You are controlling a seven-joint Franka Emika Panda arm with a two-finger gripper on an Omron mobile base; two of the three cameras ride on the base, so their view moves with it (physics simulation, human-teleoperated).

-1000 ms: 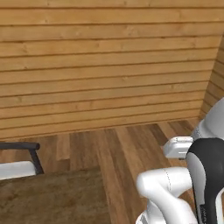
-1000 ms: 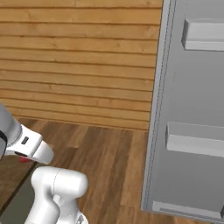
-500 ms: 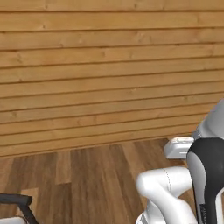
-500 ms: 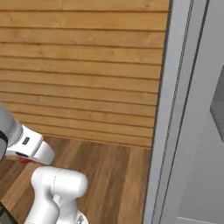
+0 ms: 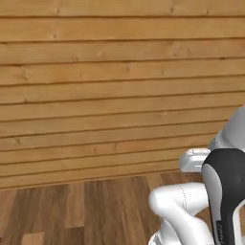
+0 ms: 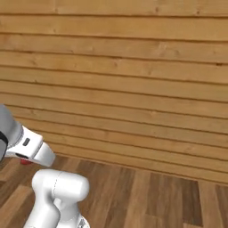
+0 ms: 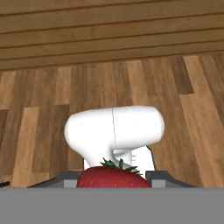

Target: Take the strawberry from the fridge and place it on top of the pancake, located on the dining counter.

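In the left base view a wall of horizontal wooden planks point(image 5: 115, 86) covers the upper two thirds, and below it runs a wood floor point(image 5: 86, 210) of mixed light and dark boards. The robot's white arm with its dark joint rises at the lower right, in front of the floor and the foot of the wall; nothing else stands on the floor between the arm and the wall. In the right base view the same plank wall point(image 6: 124, 84) spans the whole width, with the floor point(image 6: 151, 196) beneath it. The arm's white links sit at the lower left, and just under the white link nearest the wall a small patch of red point(image 6: 26, 161) peeks out, too little to identify with certainty. In the hand view the strawberry point(image 7: 113, 178) sits at the bottom centre, red with green leaves on top, between the two grey inner faces of the hand point(image 7: 113, 180); the hand appears clamped on the strawberry from both sides, though the fingertips themselves are cut off by the frame edge. Beyond the fruit lies the floor point(image 7: 39, 113), and further off the base of the plank wall point(image 7: 109, 26). The floor between the strawberry and the wall carries the robot's own white link and base.
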